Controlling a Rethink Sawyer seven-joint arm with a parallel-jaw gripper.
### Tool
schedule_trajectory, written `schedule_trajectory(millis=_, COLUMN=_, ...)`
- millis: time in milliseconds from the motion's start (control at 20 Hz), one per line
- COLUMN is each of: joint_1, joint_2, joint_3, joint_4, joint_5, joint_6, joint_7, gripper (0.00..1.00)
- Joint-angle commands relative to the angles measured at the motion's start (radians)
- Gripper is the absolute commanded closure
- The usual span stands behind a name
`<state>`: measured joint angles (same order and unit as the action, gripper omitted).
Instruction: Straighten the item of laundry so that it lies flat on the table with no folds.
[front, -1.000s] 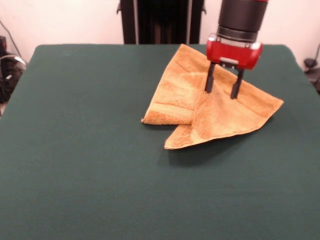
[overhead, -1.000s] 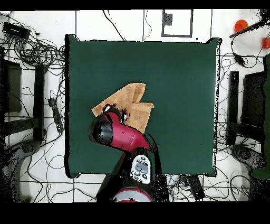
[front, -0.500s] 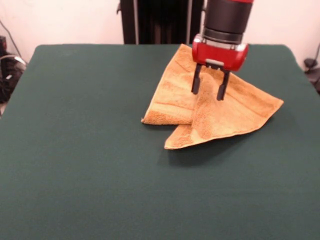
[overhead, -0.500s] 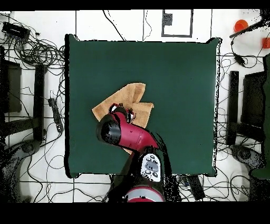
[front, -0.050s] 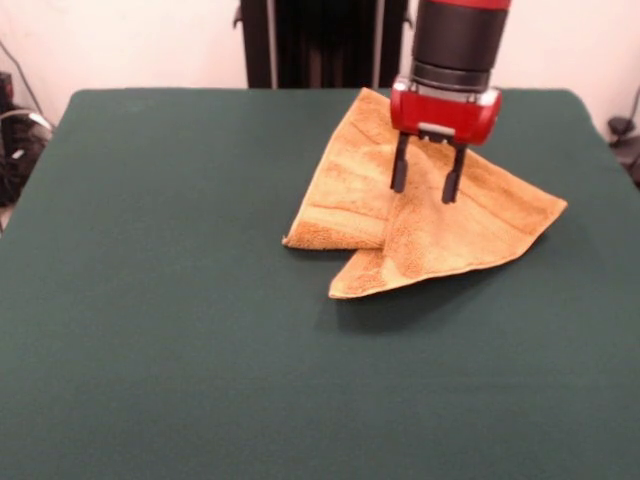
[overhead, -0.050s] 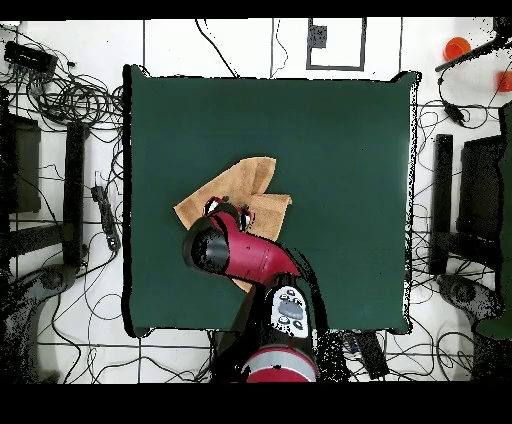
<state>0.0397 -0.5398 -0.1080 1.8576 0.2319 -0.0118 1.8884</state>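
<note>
- Golden-tan terry-cloth towel (front, -0.050s: 420, 205) lies folded over itself on the dark green felt table (front, -0.050s: 170, 300), toward two o'clock from the table's centre in the front view.
- Red-and-black gripper (front, -0.050s: 426, 185) hangs above the towel's fold, fingers (front, -0.050s: 400, 168) spread, holding nothing.

I see the towel (front, -0.050s: 420, 205) lying folded on the worktop (front, -0.050s: 160, 330), toward its far right in the front view. The gripper (front, -0.050s: 426, 187) hangs over the towel's middle, one layer overlapping another below it.

Front camera faces across the table (front, -0.050s: 150, 330); overhead camera looks straight down onto it.
</note>
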Motion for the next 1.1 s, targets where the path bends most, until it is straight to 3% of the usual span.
schedule_trajectory(millis=50, joint_1=-0.016, joint_2=-0.01, joint_3=0.142, joint_4=-0.039, joint_5=-0.041, joint_6=0.13, joint_7=0.075, gripper=0.0)
schedule_trajectory(millis=650, joint_1=-0.157, joint_2=-0.02, joint_3=0.262, joint_4=-0.022, joint_5=-0.131, joint_6=0.117, joint_7=0.045, gripper=0.0)
schedule_trajectory(millis=1100, joint_1=-0.183, joint_2=-0.05, joint_3=0.285, joint_4=-0.031, joint_5=-0.174, joint_6=0.193, joint_7=0.037, gripper=0.0)
